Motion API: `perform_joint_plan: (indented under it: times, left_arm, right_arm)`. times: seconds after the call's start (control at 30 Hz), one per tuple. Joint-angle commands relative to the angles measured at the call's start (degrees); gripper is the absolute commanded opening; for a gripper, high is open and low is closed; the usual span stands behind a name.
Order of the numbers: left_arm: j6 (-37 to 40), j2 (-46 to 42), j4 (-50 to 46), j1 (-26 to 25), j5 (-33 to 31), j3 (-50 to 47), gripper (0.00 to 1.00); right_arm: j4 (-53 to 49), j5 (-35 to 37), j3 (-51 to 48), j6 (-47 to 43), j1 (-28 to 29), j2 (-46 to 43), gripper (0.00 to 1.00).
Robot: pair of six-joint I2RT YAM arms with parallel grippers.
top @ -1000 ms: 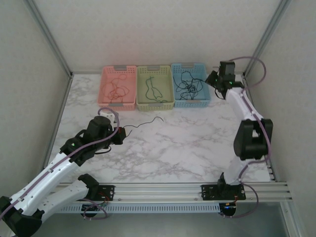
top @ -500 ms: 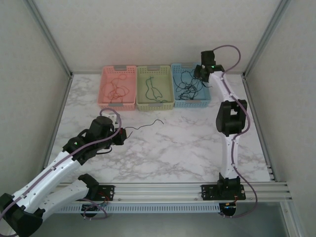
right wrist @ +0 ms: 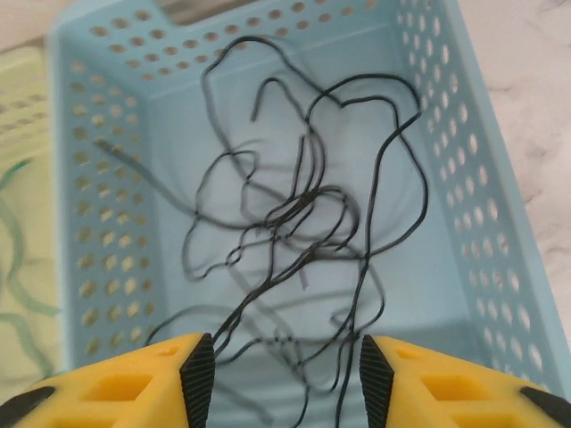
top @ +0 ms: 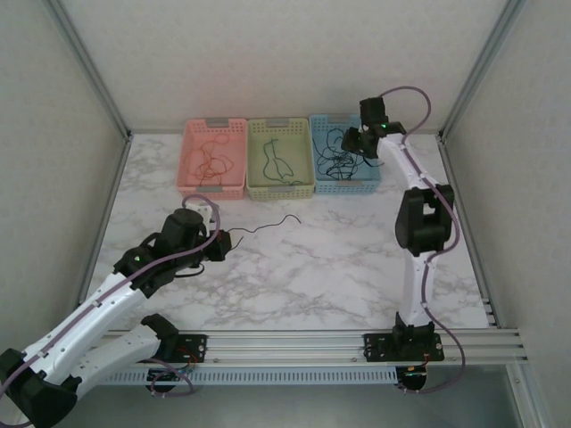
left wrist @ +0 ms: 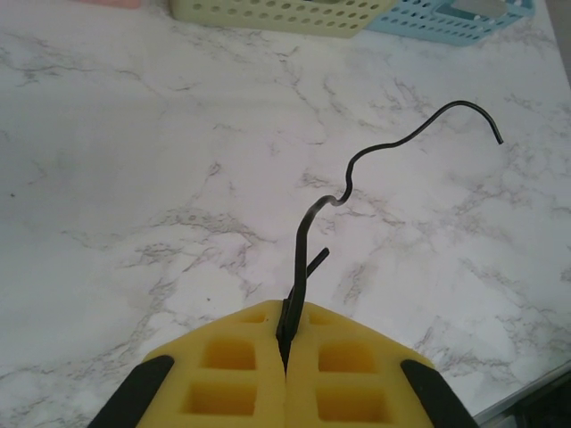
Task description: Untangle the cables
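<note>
**One cable pinched, tangle below**

Left gripper (left wrist: 285,343) pinched shut on a black cable (left wrist: 298,259), which curled ahead over the marble table (left wrist: 107,178). Right gripper (right wrist: 285,366) had its jaws apart above the tangled black cables (right wrist: 305,203) in the blue basket (right wrist: 464,187).

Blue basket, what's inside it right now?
A loose tangle of thin black cables lies in the blue basket. Its far right part is covered by the jaws of the right gripper.
</note>
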Motion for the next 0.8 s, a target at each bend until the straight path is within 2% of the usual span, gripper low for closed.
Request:
perform_joint_plan:
  times: [0.0,0.13,0.3,0.4,0.57,0.7,0.77]
  left_arm:
    - [-0.23,1.46,2.9,0.48,2.05,0.52,0.0]
    - [1.62,4.37,2.74,0.43,3.73,3.45,0.0]
    - [4.73,6.34,1.5,0.4,8.62,6.93,0.0]
    - [5.47,6.61,1.19,0.39,11.79,8.12,0.0]
    - [5.31,5.76,1.52,0.32,15.51,8.44,0.0]
    - [5.24,6.67,0.94,0.22,18.77,9.58,0.0]
    - [5.43,6.75,0.87,-0.04,19.77,9.98,0.0]
  right_arm:
    - [9.85,-10.11,-12.39,0.67,0.63,-13.89,0.48]
    - [17.76,-22.41,-29.38,-1.1,3.23,-28.75,0.49]
    - [16.32,-29.08,-40.76,-8.6,12.12,-41.59,0.55]
    - [13.7,-31.48,-43.55,-12.98,17.89,-44.48,0.6]
    - [15.18,-36.73,-47.13,-15.51,22.07,-47.01,0.65]
    - [11.64,-41.38,-44.55,-18.97,25.07,-44.0,0.67]
    - [10.43,-41.29,-43.4,-20.04,26.02,-42.19,0.67]
